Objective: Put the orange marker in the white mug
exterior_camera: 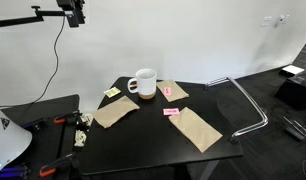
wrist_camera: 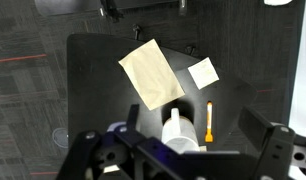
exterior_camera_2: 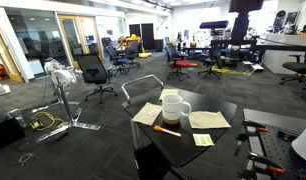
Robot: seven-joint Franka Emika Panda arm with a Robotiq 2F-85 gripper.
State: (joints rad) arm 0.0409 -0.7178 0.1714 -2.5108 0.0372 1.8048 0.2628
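The white mug (exterior_camera: 144,82) stands upright near the middle of the black table (exterior_camera: 153,140), and it shows in both exterior views (exterior_camera_2: 174,105). In the wrist view the mug (wrist_camera: 178,130) lies almost straight below me. The orange marker (wrist_camera: 209,117) lies flat on the table just beside the mug, apart from it, and it also shows in an exterior view (exterior_camera_2: 167,130). My gripper (wrist_camera: 178,168) hangs high above the table (exterior_camera: 73,12), with its fingers spread wide and nothing between them.
Brown paper napkins (exterior_camera: 198,128) (exterior_camera: 115,112) (wrist_camera: 151,72) lie around the mug. A pale sticky note (wrist_camera: 203,72) and pink sticky notes (exterior_camera: 171,112) lie on the table. A metal frame (exterior_camera: 248,105) stands beside the table. Office chairs (exterior_camera_2: 93,70) stand further off.
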